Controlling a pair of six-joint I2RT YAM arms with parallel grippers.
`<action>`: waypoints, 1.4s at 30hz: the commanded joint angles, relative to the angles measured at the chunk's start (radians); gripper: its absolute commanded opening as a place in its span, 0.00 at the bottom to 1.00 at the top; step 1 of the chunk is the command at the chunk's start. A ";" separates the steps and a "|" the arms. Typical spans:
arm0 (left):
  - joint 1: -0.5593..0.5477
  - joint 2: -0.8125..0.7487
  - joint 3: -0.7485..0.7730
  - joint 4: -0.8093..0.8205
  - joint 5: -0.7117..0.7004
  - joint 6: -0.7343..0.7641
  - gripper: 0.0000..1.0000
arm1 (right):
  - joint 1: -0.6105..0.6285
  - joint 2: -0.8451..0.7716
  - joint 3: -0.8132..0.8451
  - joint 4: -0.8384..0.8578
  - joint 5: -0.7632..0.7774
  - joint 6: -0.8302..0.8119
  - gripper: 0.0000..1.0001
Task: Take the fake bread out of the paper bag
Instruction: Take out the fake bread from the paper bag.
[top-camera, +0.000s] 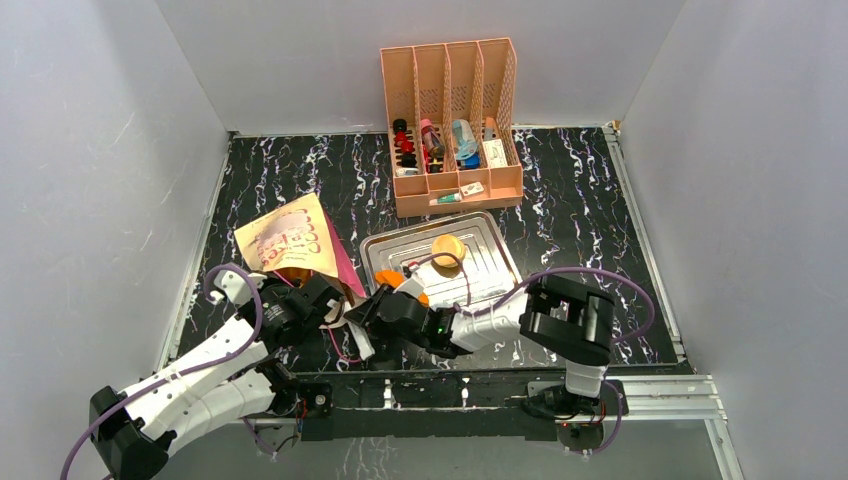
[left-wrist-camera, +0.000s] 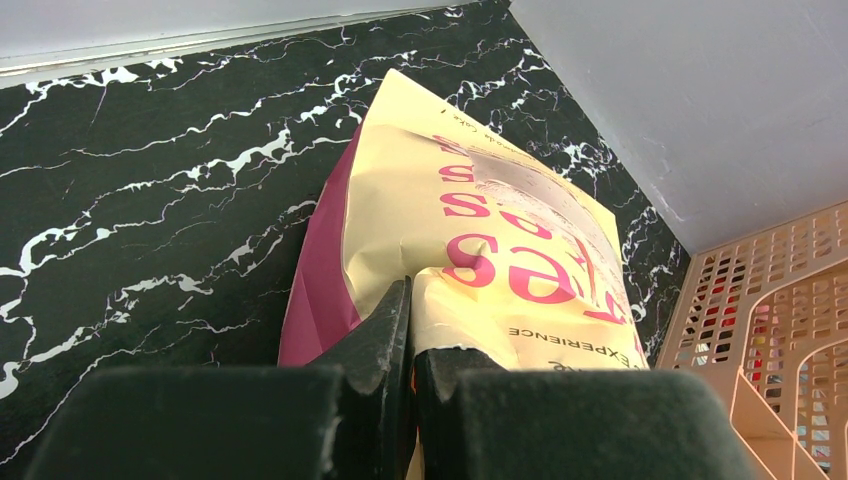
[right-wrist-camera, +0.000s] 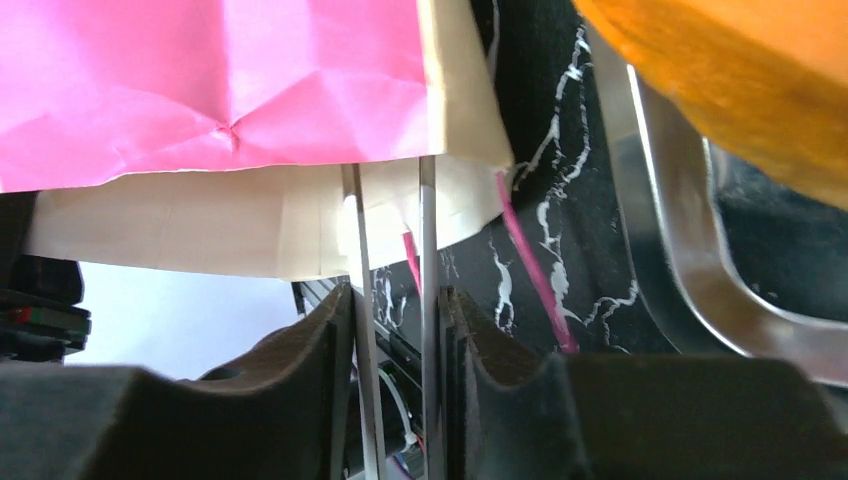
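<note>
Nearest us, both arm bases sit at the table's front edge, and both arms reach inward to the left of centre. The left gripper (left-wrist-camera: 411, 325) is closed, its two dark fingers pinching the near edge of the paper bag (top-camera: 290, 240). The right gripper (right-wrist-camera: 397, 300) sits just beside it at the same end of the bag. Its jaws stand a little apart, with two thin pale strips running down the gap. We cannot tell whether they are pinching anything. A thin pink cord (right-wrist-camera: 530, 260) hangs down just past these fingers. The bag is held up over the black marbled table (top-camera: 580, 220), left of centre, cream face up with its lettering showing. A magenta side panel runs along its right edge, and its far end points toward the back left. Just right of the bag is a metal tray (top-camera: 495, 260). An orange lump (top-camera: 388, 278) shows at the tray's near left corner, close against the right wrist. We cannot tell what it is. Farther in, a round yellow-orange piece (top-camera: 448, 247) rests on the tray. Beyond the tray, against the back wall, stands a peach slotted organizer (top-camera: 432, 80). Small items lie in its low front compartments, too small to name.
</note>
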 joint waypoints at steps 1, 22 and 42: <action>-0.004 -0.007 0.023 -0.007 -0.013 -0.003 0.00 | -0.014 -0.012 0.010 0.108 -0.010 -0.023 0.13; -0.003 0.100 0.070 -0.087 -0.033 -0.119 0.01 | 0.002 -0.451 -0.170 -0.076 -0.110 -0.265 0.00; 0.012 0.149 0.128 -0.194 -0.112 -0.173 0.03 | 0.006 -1.053 -0.208 -0.722 -0.153 -0.557 0.00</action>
